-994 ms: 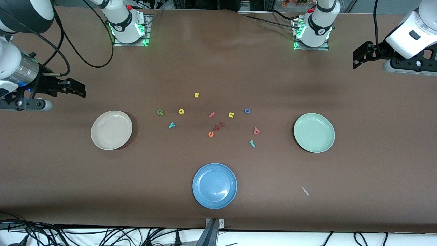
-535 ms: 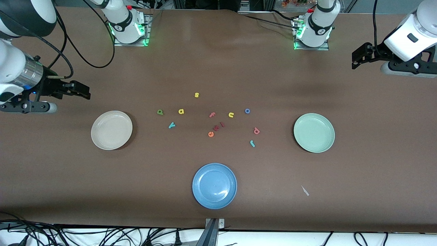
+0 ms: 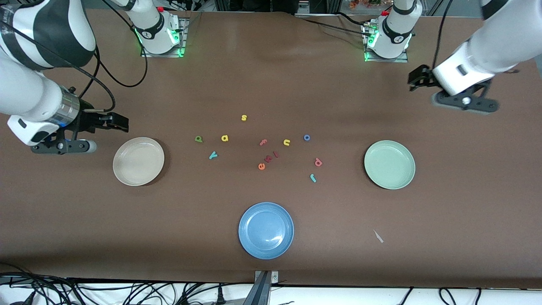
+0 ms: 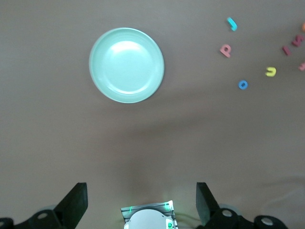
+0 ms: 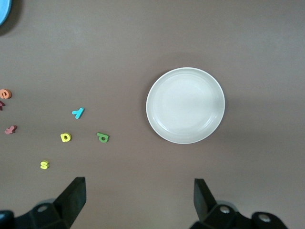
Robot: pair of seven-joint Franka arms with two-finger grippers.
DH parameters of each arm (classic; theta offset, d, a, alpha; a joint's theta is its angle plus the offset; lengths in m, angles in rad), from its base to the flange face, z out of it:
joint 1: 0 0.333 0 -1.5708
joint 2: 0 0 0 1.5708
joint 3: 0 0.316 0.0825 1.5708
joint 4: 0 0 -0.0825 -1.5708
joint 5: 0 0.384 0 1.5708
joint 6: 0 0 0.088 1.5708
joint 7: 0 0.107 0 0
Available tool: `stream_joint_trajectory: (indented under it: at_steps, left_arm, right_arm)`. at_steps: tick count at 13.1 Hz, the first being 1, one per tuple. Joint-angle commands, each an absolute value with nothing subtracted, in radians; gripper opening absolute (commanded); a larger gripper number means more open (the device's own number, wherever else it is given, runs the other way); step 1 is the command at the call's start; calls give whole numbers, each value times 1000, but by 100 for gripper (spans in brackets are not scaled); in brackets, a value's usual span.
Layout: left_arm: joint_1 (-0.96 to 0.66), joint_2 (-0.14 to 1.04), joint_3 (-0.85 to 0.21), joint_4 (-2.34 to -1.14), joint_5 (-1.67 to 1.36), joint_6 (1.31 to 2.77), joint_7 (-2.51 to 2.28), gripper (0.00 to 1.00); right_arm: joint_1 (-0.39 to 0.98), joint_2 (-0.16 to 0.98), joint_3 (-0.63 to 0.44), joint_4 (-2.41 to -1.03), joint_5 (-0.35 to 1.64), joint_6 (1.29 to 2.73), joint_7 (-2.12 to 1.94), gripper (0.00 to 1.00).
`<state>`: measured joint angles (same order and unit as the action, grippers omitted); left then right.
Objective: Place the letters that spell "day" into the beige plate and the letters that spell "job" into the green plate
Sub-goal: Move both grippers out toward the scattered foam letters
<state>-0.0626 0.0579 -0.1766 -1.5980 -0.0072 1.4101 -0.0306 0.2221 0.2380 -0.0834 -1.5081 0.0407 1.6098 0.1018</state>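
Near the beige plate (image 3: 138, 161) (image 5: 185, 105) lie the dark green "d" (image 3: 198, 138) (image 5: 102, 137), yellow "a" (image 3: 225, 137) (image 5: 66, 137) and teal "y" (image 3: 213, 155) (image 5: 78, 112). The blue "o" (image 3: 307, 137) (image 4: 243, 85), red "b" (image 3: 318, 162) (image 4: 225, 50) and teal "j" (image 3: 313, 178) (image 4: 232, 23) lie closer to the green plate (image 3: 389, 164) (image 4: 127, 65). Both plates hold nothing. My right gripper (image 3: 120, 123) (image 5: 139, 198) hangs open over the table beside the beige plate. My left gripper (image 3: 417, 78) (image 4: 141, 200) hangs open over the table between its base and the green plate.
A blue plate (image 3: 266, 230) sits nearer the front camera than the letters. Among the letters are a yellow "s" (image 3: 244, 117), pink "f" (image 3: 263, 142), yellow "u" (image 3: 286, 142), orange "e" (image 3: 261, 166) and two small red pieces (image 3: 271, 157). A pale scrap (image 3: 378, 236) lies near the front edge.
Both arms have swung in from the table's ends, the right gripper toward the beige plate and the left gripper toward the green plate. Both stay open. No letter has moved.
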Motion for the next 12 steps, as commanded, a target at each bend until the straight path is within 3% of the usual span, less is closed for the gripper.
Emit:
stream_joint_trajectory:
  at_steps: [1,4,8,12]
  left_arm:
    - [-116,191,-170,-1484,-21,1397,-21,100]
    - [-165,317,-173,-1416,-25,1407,-26,100]
    - [-183,357,-172,-1419,-25,1571,-104,100]
    - [-198,397,-176,-1423,-38,1612,-196,100]
  right_arm:
    - [233,262,-84,-1497,32,1611,97,100]
    - [238,291,-83,-1499,43,1612,95,100]
    - [248,321,-69,-1500,72,1595,100,100]
    - [268,319,-69,-1525,118,1591,113,100]
